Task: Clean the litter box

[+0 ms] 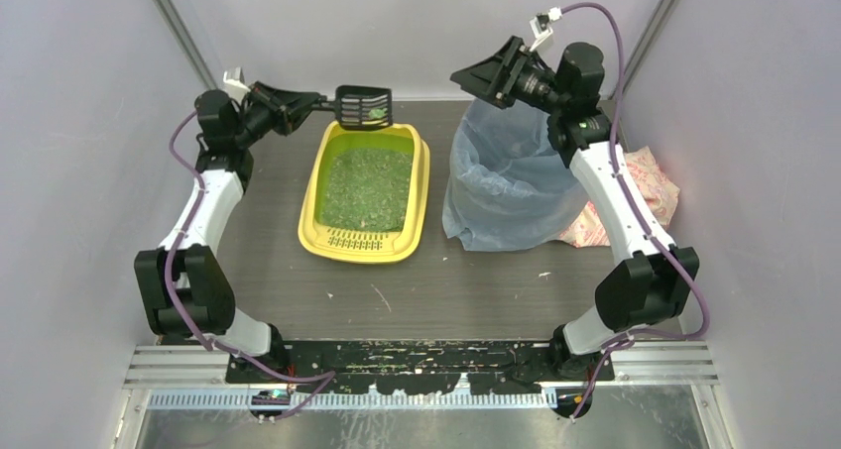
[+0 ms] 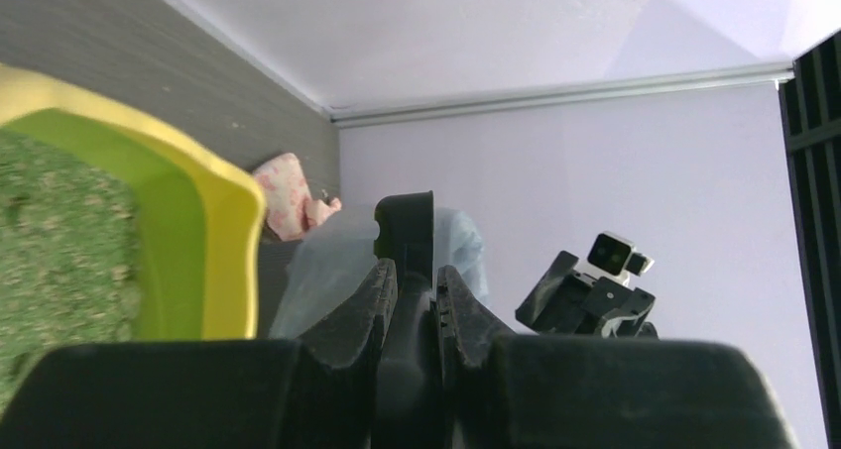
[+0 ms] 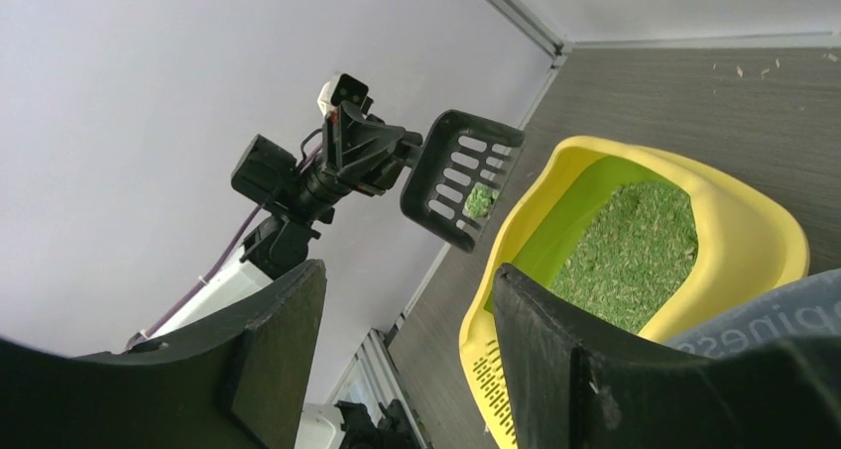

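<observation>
Litter box (image 1: 363, 241) sits just left of bin (image 1: 506, 181). Scoop (image 1: 363, 107) w/ a green clump is clamped by left gripper (image 1: 319, 100) above box's far rim, prob. so loose litter drops back in. Right gripper (image 1: 481, 80) is held wide over bin, empty.

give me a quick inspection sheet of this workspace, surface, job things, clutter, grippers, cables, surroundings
surface: dark table, a few pale crumbs near the front
job's things: yellow litter box flat on the table, green litter inside, grate at the near end; black scoop raised over the far end with a little litter in it
clutter: bin lined with a blue bag right of the box; pink patterned cloth to the right of the bin
grippers: left gripper shut on the scoop handle; right gripper open, empty, above the bin
cables: purple cables run along both arms, no snag seen
surroundings: pale walls, nothing else seen
</observation>
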Available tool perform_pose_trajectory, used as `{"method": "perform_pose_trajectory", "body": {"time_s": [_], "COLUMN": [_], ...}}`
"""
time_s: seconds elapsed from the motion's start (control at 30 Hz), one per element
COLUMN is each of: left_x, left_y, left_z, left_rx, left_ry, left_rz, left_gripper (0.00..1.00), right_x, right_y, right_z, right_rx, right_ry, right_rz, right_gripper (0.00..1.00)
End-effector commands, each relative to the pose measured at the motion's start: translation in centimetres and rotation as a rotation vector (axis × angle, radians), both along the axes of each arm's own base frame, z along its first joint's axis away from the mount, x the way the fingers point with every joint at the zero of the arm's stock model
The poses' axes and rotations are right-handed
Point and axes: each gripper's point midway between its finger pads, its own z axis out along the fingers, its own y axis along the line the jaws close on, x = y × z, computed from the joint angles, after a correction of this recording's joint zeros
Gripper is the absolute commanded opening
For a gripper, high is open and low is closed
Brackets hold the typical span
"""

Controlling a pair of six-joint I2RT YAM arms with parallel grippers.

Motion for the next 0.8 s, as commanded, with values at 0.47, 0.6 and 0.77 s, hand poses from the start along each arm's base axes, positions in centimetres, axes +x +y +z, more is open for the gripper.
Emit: {"method": "perform_pose_trajectory", "body": {"time_s": [0.47, 0.6, 0.77], "left_x": [2.8, 2.8, 1.7], "left_y": [-18.1, -22.5, -26.2], "left_z": [11.5, 11.0, 10.8], "left_rx": [0.049, 0.152, 0.252], "left_ry": [-0.197, -0.234, -0.379], "left_rz": [-0.236, -0.306, -0.372], "left_gripper": [0.0, 0.0, 0.0], "right_x": [-5.1, -5.4, -5.7], "right_y": [-4.8, -5.1, -5.9], "right_z": [11.8, 11.4, 10.6], "right_rx": [0.076, 0.068, 0.012], "right_ry": [-0.284, -0.282, -0.279], "right_rz": [-0.142, -0.151, -0.184], "right_gripper": [0.67, 0.67, 0.67]}}
